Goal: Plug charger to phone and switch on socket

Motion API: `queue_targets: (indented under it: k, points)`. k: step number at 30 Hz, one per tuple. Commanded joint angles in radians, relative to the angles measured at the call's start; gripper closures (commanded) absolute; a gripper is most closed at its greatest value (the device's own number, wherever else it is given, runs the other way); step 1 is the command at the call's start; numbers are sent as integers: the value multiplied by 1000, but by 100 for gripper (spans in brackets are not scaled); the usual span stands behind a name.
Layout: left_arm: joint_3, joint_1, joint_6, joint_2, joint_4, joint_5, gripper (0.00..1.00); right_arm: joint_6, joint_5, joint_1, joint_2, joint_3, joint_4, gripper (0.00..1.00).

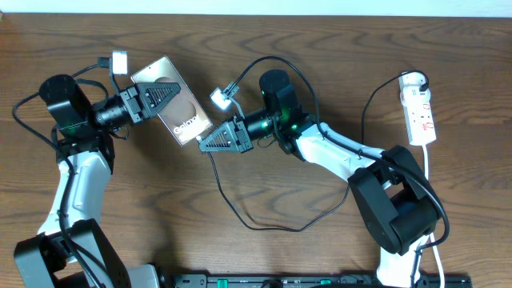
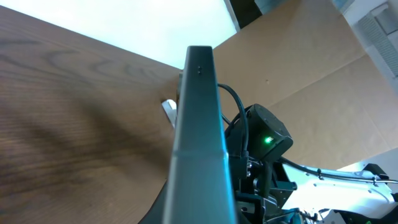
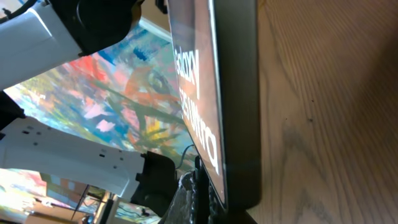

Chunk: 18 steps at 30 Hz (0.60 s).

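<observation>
One phone point(image 1: 188, 116) is at the upper left of the counter point(image 1: 320, 56), clamped in the closed left gripper point(image 1: 172, 94). One black charger point(image 1: 264, 228) loops across from the one white socket point(image 1: 419, 112) at far right. The right gripper point(image 1: 206, 145) is closed on its plug end, just beside the phone's lower edge.

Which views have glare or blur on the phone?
Overhead: sharp, evenly lit, soft shadows; pale patch on the phone, possibly glare. Left wrist: phone edge very close and soft; blown-out white along the top. Right wrist: colourful background blurred, table grain sharp.
</observation>
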Motion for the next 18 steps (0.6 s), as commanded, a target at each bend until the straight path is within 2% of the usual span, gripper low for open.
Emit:
queue_targets:
  k: [1, 7, 18]
  points:
    - [-2, -24, 10, -11, -7, 95, 93, -27, 45, -21, -8, 26, 43, 99]
    - [-2, -24, 10, -11, -7, 95, 93, -34, -2, -21, -8, 26, 106, 99]
    - [-2, -24, 11, -11, -6, 95, 93, -33, -3, -21, -8, 26, 101, 99]
